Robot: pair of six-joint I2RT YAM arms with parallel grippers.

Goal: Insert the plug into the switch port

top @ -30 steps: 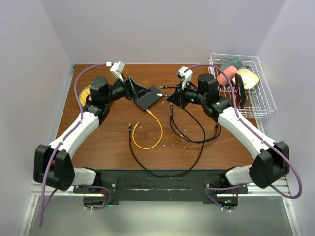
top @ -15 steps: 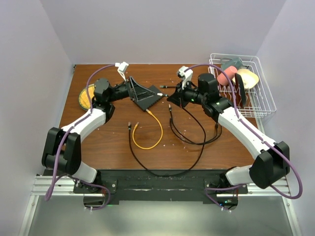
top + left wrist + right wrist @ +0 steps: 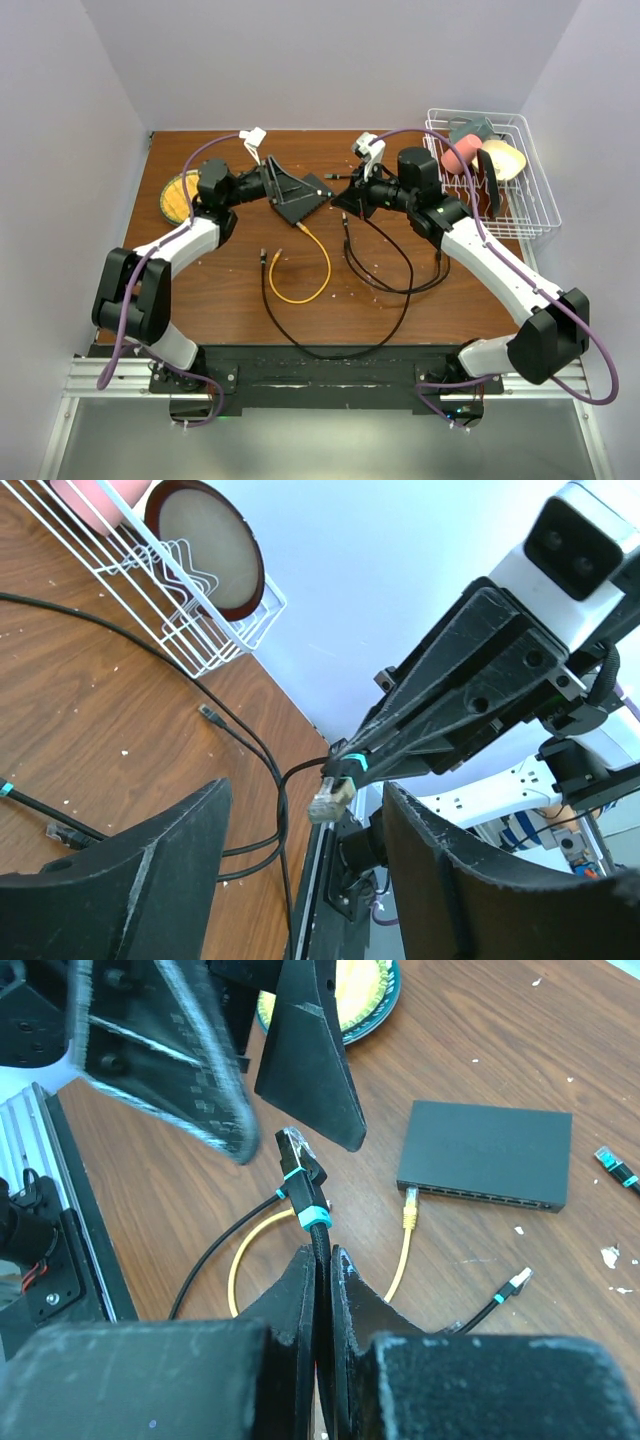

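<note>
Got the right tool (image 3: pixel 320 1252) shut tight on the black cable (image 3: pixel 308 1200), just behind the plug (image 3: pixel 326 802). Holding plug up off the surface (image 3: pixel 230 280), near the switch (image 3: pixel 485 1152) but apart from it, nose aimed away from the port row (image 3: pixel 480 1198), not into it. Judging step as: hand plug to left tool. After that: line up, then push home.

No telling free sockets from taken ones at this res; only sure of the yellow cable (image 3: pixel 404 1245) seated near one end of the row.

To do it well:
- Turn wrist till nose faces the switch's port edge square-on.
- Drop to socket height, go in straight, no angle.
- Pick a switch port clear of the yellow cable.
- Expect flex w/ grip on cable, not on plug body. Go slow, back off if plug tips.

Left tool (image 3: pixel 280 186): fingers apart, holding nothing, over the switch, fingertips at the plug, close by the right tool. Prob best used to take the plug from the right tool.

Mind the loose black leads (image 3: pixel 400 280) in front of the switch. Snag risk.

Plate (image 3: pixel 178 195) and wire basket (image 3: pixel 205 630) well apart from the switch, no bother.
</note>
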